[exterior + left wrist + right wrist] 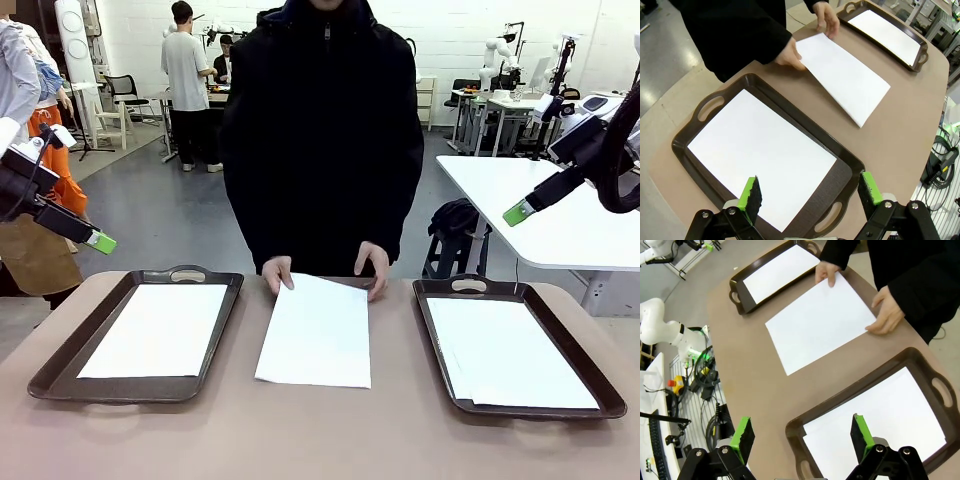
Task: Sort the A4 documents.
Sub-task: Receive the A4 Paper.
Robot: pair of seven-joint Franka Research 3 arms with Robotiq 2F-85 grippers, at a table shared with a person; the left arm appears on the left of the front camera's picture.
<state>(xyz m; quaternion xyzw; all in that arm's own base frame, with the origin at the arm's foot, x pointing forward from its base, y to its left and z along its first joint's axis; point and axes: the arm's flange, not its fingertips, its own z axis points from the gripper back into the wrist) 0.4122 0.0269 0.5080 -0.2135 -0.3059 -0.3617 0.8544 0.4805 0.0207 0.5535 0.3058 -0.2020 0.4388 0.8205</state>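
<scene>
White A4 documents lie on the brown table. One document (155, 330) (760, 155) rests in the left dark tray (60, 365) (845, 180). At least two overlapping ones fill the right tray (600, 395) (840, 396). Another sheet (315, 330) (845, 75) (820, 322) lies bare between the trays, and a person's hands (277, 272) (372, 268) press on its far edge. My left gripper (100, 242) (810, 192) hovers open high over the left tray. High above the right tray my right gripper (518, 212) (801, 435) is open too. Both are empty.
The person in a black coat stands at the far edge, middle. A white table (560, 220) and a black bag (455, 218) stand behind on the right. Cables and equipment (700, 375) lie on a metal platform past the table's near edge.
</scene>
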